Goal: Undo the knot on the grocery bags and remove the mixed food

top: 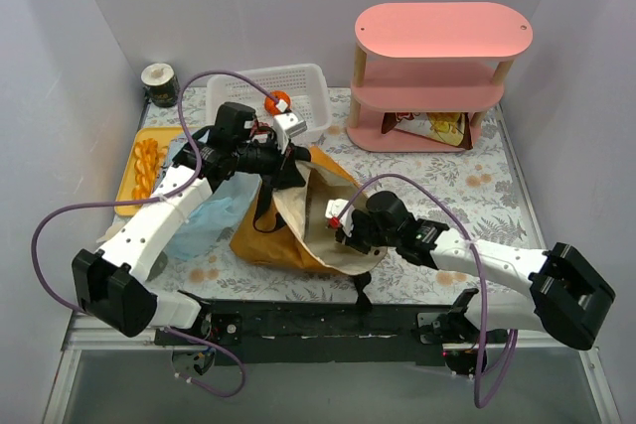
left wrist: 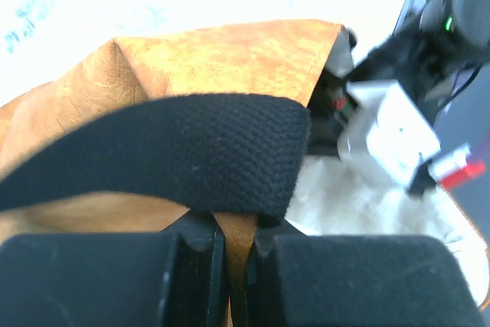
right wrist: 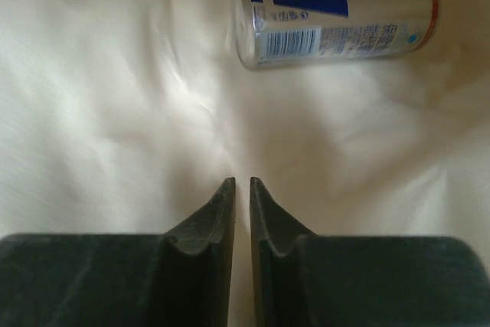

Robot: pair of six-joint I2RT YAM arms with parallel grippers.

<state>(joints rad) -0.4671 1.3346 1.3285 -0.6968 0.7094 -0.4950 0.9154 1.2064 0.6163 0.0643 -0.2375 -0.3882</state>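
Clamped left end effector (left wrist: 239, 239) on rim of mustard tote (left wrist: 207, 59) by its black strap (left wrist: 153, 151), likely to keep the mouth open. Held right end effector (right wrist: 240, 185) clenched, empty, inside, near the drink can (right wrist: 337, 21).

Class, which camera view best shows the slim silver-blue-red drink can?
Right wrist: the drink can lies fully visible on cream lining. Top external and left wrist show the mustard-brown fabric tote but no can.
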